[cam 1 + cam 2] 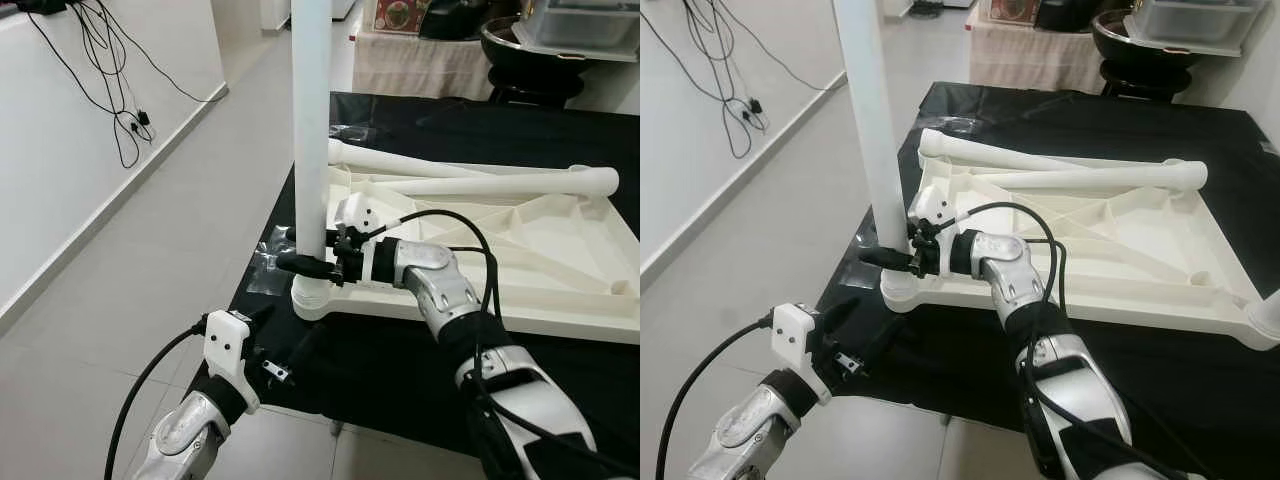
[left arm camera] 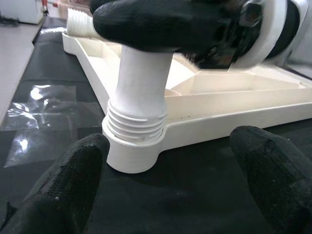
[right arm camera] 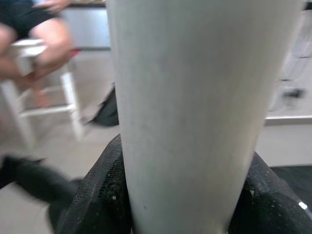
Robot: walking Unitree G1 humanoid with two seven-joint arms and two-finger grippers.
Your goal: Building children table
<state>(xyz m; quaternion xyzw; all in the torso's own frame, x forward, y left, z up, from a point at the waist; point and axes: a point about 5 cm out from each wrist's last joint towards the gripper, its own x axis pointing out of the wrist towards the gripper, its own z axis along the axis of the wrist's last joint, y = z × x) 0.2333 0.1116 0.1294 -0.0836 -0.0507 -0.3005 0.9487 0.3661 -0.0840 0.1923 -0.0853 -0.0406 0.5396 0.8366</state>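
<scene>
A white plastic tabletop (image 1: pixel 560 250) lies upside down on a black cloth. One white table leg (image 1: pixel 311 130) stands upright in its near-left corner socket (image 1: pixel 312 298), threads partly showing (image 2: pixel 135 126). My right gripper (image 1: pixel 305 258) is shut on this leg just above the socket, fingers (image 3: pixel 100 195) on both sides. Two more white legs (image 1: pixel 500 180) lie across the tabletop's far side. My left gripper (image 1: pixel 290 355) is open, low at the cloth's near edge, just short of the socket, with its fingers (image 2: pixel 58 190) apart.
The black cloth (image 1: pixel 400 370) covers a low platform with its left edge by the grey floor (image 1: pixel 150 260). Clear plastic wrap (image 1: pixel 268 262) lies left of the socket. Cables hang on the white wall (image 1: pixel 110 60). A person sits on a white stool (image 3: pixel 34 58).
</scene>
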